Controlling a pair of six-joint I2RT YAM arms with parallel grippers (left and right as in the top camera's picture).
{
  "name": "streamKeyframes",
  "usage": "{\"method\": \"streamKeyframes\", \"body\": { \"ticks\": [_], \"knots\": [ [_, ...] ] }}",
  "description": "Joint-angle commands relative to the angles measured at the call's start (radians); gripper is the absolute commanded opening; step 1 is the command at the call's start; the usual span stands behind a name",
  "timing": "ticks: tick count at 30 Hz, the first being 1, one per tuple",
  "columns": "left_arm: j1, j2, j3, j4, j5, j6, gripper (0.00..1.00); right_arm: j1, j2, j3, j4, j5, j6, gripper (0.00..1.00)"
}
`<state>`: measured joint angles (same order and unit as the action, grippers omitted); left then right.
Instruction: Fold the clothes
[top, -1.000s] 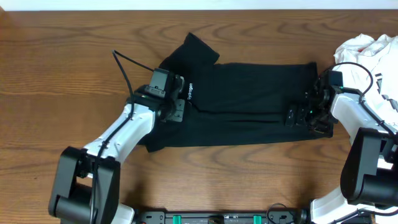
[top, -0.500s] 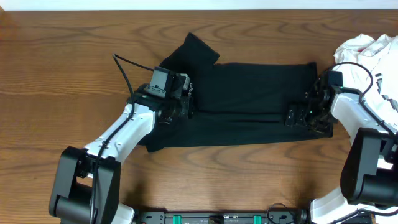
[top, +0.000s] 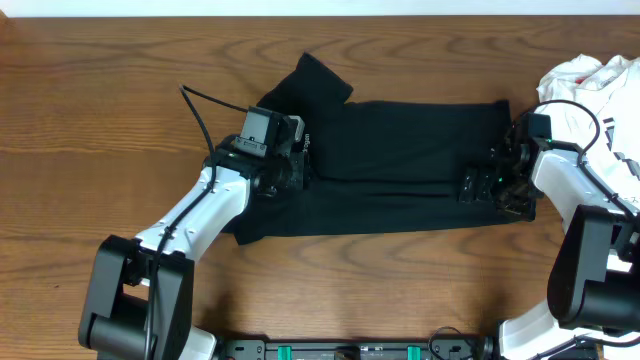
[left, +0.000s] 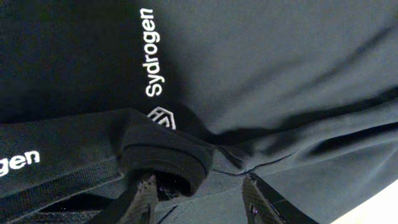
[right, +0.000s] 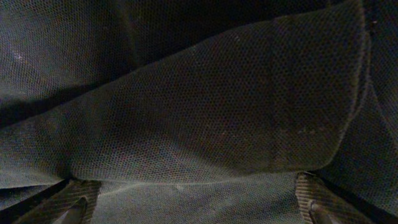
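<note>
overhead: soft black short-sleeved shirt (top: 400, 165) lies along the wooden table (top: 100, 100) middle, left end effector (top: 300, 165) at its sleeve end, right end effector (top: 488, 192) at the hem end; looks mid-fold to me | left wrist: only this view shows jaws half-spread around a rolled fabric edge (left: 165, 162) by the white logo (left: 153, 53), not pinched yet, so next it needs to close on it | right wrist: jaws spread wide on plain mesh, gripping nothing
</note>
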<state>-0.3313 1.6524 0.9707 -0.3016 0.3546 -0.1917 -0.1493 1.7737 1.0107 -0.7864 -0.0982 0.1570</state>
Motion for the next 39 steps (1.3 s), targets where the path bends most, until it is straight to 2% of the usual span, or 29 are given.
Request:
{"method": "streamKeyframes", "body": {
  "ticks": [1,5,7,13,16,34,39],
  "knots": [
    [-0.002,0.029,0.002,0.008,-0.027,-0.013,0.47,-0.006,0.011,-0.009,-0.002,0.012,0.006,0.99],
    [-0.002,0.065,0.002,0.02,-0.027,-0.013,0.47,-0.006,0.011,-0.009,-0.002,0.012,0.006,0.99],
    [-0.002,0.075,0.002,0.032,-0.027,-0.013,0.43,-0.006,0.011,-0.009,-0.002,0.012,0.006,0.99],
    [-0.002,0.072,0.003,0.065,-0.026,-0.063,0.15,-0.007,0.011,-0.009,-0.002,0.012,0.006,0.99],
    [-0.002,0.072,0.006,0.065,-0.026,-0.069,0.11,-0.006,0.011,-0.009,-0.002,0.012,0.006,0.99],
    [-0.009,0.072,0.027,0.153,-0.028,-0.069,0.09,-0.007,0.011,-0.009,-0.002,0.012,0.006,0.99],
    [-0.032,0.072,0.027,0.163,-0.097,-0.069,0.11,-0.006,0.011,-0.009,-0.002,0.012,0.006,0.99]
  ]
}}
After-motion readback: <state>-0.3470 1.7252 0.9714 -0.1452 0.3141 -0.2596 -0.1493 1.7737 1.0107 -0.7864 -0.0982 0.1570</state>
